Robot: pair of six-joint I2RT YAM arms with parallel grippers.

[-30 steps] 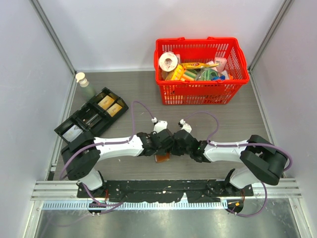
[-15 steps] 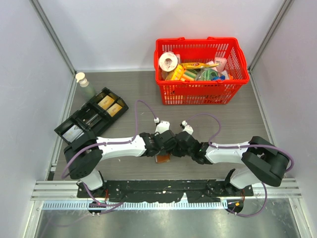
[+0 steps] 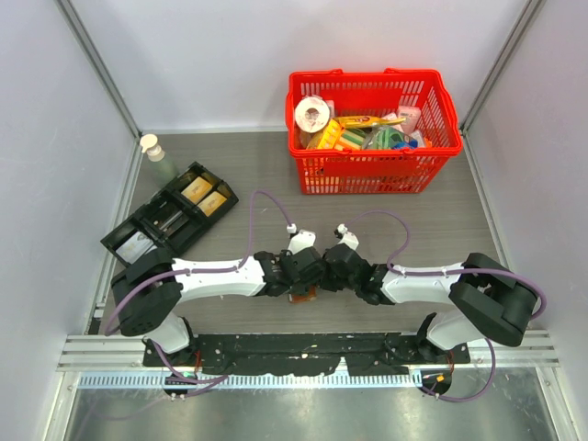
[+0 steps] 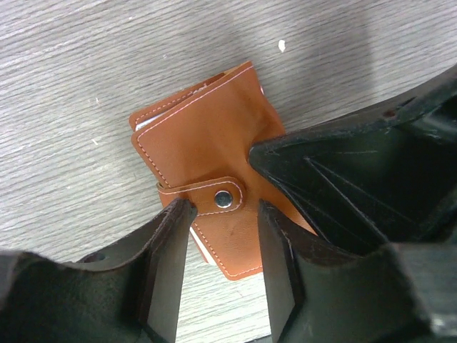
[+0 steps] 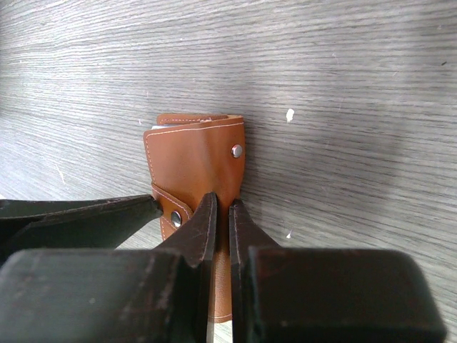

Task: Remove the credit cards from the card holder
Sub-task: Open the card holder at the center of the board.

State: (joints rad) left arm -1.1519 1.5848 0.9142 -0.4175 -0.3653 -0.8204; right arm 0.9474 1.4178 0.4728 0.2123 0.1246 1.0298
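The left gripper's (image 4: 223, 209) black fingers (image 4: 168, 264) are held apart, and the closing tab (image 4: 193, 196) with its metal snap (image 4: 223, 198) is seen between their tips. The right gripper's (image 5: 218, 207) fingers (image 5: 196, 229) are drawn almost together, with only a thin slit left; their tips are set on the cover just beside the tab. The small brown leather bifold card holder (image 4: 207, 136) is laid folded on the grey wood-grain table (image 4: 86, 71); it is found between the two arms, where both wrists meet over it. A black compartmented tray (image 3: 152, 216) is seen well apart at the far left; a red plastic basket (image 3: 372, 170) of packaged goods is seen at the back right.
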